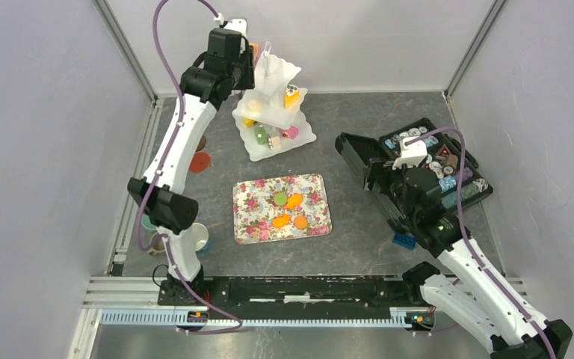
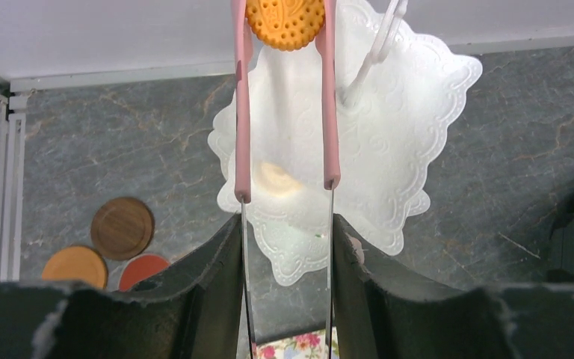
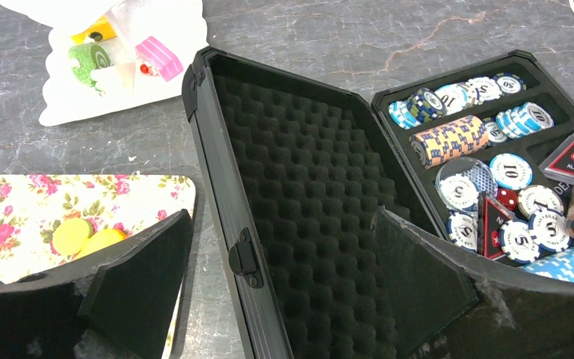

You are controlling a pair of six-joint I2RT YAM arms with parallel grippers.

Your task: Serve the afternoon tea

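L hand (image 2: 285, 235) is clenched on the steel shanks of the tongs (image 2: 243, 112). The pink tips pinch an orange biscuit (image 2: 285, 22) by its edges, up in the air by the far-left side of the white stand (image 2: 418, 97), near top-tier height. R hand (image 3: 280, 224) is released, nothing in it, hovering over the open case (image 3: 299, 164), well apart from the action.

Step, as I read it: set biscuit on a tier. To do it well:
- Bring tips in over bare plate, clear of the centre post (image 2: 366, 71).
- Lower till biscuit nearly touches.
- Ease the squeeze slowly so tongs spring apart w/o flicking it.

Grip is only at two edge spots, so no jerks or wrist roll en route. Top tier looks bare from above; the lower tiers carry cakes (image 3: 90, 58), so there's less room.

Orientation: biscuit is round, so no long axis of its own. Stamped face is toward the wrist cam, pinch line across its width. Tongs' long axis runs straight out from the hand, tips leading. Whether biscuit sits level w/ the tier: can't tell.
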